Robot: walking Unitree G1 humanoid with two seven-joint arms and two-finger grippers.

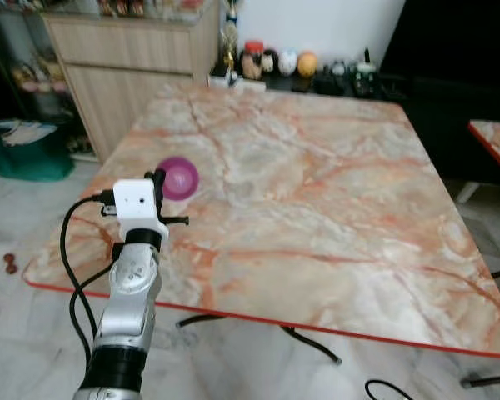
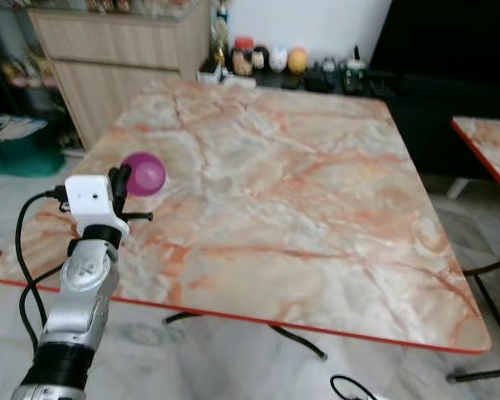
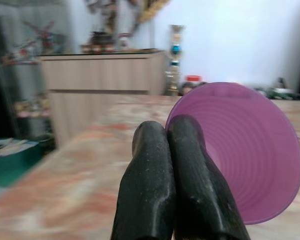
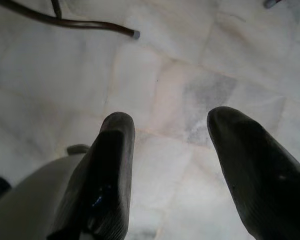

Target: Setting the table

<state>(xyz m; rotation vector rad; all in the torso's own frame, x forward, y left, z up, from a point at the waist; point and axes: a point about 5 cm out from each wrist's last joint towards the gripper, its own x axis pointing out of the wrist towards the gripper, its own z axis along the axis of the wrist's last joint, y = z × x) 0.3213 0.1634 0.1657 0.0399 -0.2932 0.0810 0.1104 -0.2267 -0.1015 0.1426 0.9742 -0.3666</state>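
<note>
While the left gripper (image 3: 172,145) hangs over the worktop's (image 1: 317,208) near-left part, its fingers (image 3: 150,185) sit pressed together on the rim of a purple bowl (image 1: 179,177). From the wrist view the bowl is tilted, open side facing the camera (rim looks pinched between the fingers, though blur makes that hard to confirm). Whether the bowl touches the marble I cannot tell. Jars and figurines (image 1: 275,62) line the far edge, beside a wooden cabinet (image 1: 125,67). Right gripper (image 4: 170,150) hangs idle over the tiled floor (image 4: 180,75), fingers spread apart, gripping nothing.
</note>
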